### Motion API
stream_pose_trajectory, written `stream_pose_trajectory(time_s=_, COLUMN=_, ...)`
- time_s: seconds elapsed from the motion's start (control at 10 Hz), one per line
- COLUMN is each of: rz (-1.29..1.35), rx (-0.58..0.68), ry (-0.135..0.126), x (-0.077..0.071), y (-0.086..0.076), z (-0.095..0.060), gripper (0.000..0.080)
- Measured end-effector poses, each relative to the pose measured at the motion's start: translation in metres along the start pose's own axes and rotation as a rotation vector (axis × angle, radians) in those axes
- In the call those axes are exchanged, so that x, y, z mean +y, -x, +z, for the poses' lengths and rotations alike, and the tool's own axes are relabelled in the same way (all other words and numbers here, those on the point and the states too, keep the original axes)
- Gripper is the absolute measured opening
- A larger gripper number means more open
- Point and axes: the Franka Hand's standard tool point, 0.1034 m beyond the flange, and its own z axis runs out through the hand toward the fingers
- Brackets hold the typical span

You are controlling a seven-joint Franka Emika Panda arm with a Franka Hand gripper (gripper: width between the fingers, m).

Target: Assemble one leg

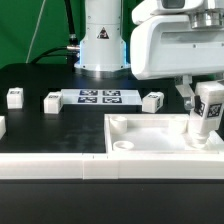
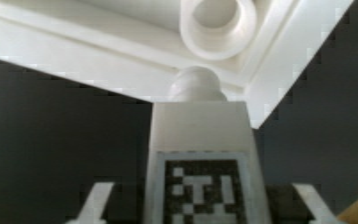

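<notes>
Exterior view. The gripper (image 1: 203, 98) hangs at the exterior view's right, below the white wrist housing. It holds the leg (image 1: 207, 110) upright, with the leg's black-and-white tag facing the camera. One finger shows against the side of the leg that faces the exterior view's left; the other finger is hidden. The jaws are closed to the width of the leg and clamp it. The lower end of the leg is at the right-hand part of the large white panel (image 1: 125, 122), which lies flat on the dark table (image 1: 40, 128). This view does not show whether the leg touches the panel. The marker board (image 1: 100, 97) lies farther back, in front of the robot base (image 1: 103, 45). Three further legs lie loose on the table: one (image 1: 15, 97) and one (image 1: 52, 101) to the left of the marker board, and one (image 1: 152, 101) just to its right, well apart from the held leg.

Wrist view. The leg runs down the middle of the picture, tag side toward the camera. The fingers (image 2: 101, 200) flank it on both sides and lie close against it. The rounded far tip of the leg is at the raised rim of the panel, just short of a round corner hole (image 2: 220, 22). The tip is not inside the hole. Contact between tip and rim cannot be determined. Dark table surface shows on either side of the leg.
</notes>
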Motion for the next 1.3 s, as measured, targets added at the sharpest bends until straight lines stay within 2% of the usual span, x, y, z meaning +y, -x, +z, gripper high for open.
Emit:
stream_pose_trajectory(time_s=0.4, rz=-0.002, rx=-0.011, ry=-0.003, x=-0.006, y=0.019, z=0.006, gripper=0.0291)
stream_pose_trajectory(time_s=0.9, rz=-0.008, rx=-0.008, ry=-0.006, x=-0.013, y=0.024, z=0.014, gripper=0.0291)
stream_pose_trajectory(time_s=1.3, rz=-0.007, rx=0.08, ry=0.013, x=-0.009, y=0.024, z=0.018, gripper=0.0291)
